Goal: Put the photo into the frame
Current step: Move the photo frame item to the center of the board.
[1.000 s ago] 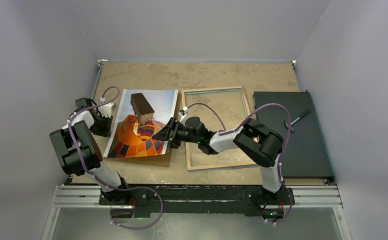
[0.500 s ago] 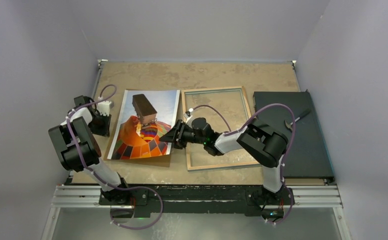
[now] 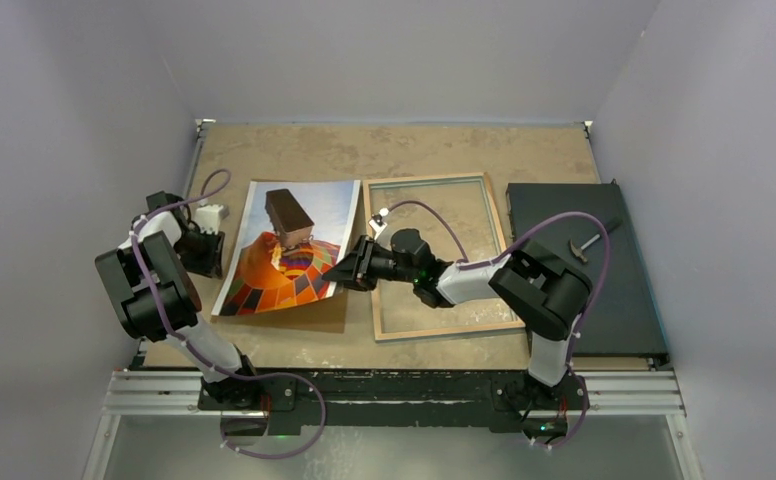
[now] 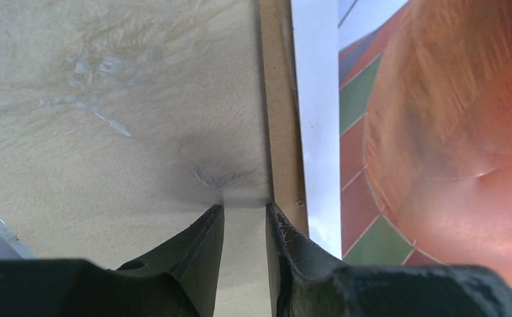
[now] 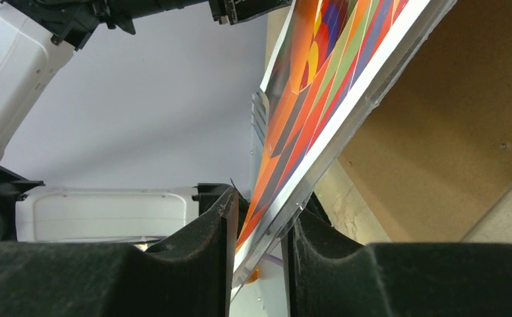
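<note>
Left of the empty frame, the photo now tilts up off the backing board, its right edge just pinched by the right gripper, so transfer looks possible; the left gripper, slightly parted, holds nothing.

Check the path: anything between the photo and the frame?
Nothing lies between: the frame sits beside the photo, whose edge the right hand grips. The brown basket is printed in the photo, but the right arm reaches across the frame.
</note>
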`<state>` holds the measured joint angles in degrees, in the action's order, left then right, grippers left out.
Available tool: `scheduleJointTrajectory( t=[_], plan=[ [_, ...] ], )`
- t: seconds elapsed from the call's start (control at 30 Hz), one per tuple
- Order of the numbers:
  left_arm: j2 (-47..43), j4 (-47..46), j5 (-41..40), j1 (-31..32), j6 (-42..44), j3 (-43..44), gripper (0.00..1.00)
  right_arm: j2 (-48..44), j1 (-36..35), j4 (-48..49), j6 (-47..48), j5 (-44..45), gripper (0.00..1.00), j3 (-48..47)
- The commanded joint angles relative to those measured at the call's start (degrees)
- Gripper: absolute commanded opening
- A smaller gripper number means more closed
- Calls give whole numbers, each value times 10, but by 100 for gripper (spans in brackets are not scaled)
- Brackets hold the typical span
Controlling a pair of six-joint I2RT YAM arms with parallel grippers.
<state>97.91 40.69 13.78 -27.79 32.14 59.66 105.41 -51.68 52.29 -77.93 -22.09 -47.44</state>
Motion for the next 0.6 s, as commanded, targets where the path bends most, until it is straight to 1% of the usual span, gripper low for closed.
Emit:
scheduleJointTrajectory(
  t=[0.0, 0.07, 0.2, 0.3, 0.4, 0.47, 0.57],
  plan=[
    [-17, 24, 22, -4, 15, 16, 29, -6, 4, 20, 15, -34, 32, 0],
    [-18, 28, 24, -4, 16, 23, 28, -10, 6, 20, 18, -43, 36, 2],
    [-24, 54, 43, -3, 14, 53, 29, -20, 10, 13, 26, -50, 38, 13],
    [-31, 69, 53, 4, 12, 70, 29, -17, 15, 13, 26, -59, 37, 16],
    [-40, 70, 52, 16, 11, 67, 30, -14, 17, 11, 30, -67, 37, 20],
    [-42, 64, 49, 28, 8, 57, 31, -14, 19, 10, 31, -69, 36, 23],
    [-46, 34, 25, 59, -2, 26, 32, -17, 22, 6, 33, -70, 32, 30]
  ],
)
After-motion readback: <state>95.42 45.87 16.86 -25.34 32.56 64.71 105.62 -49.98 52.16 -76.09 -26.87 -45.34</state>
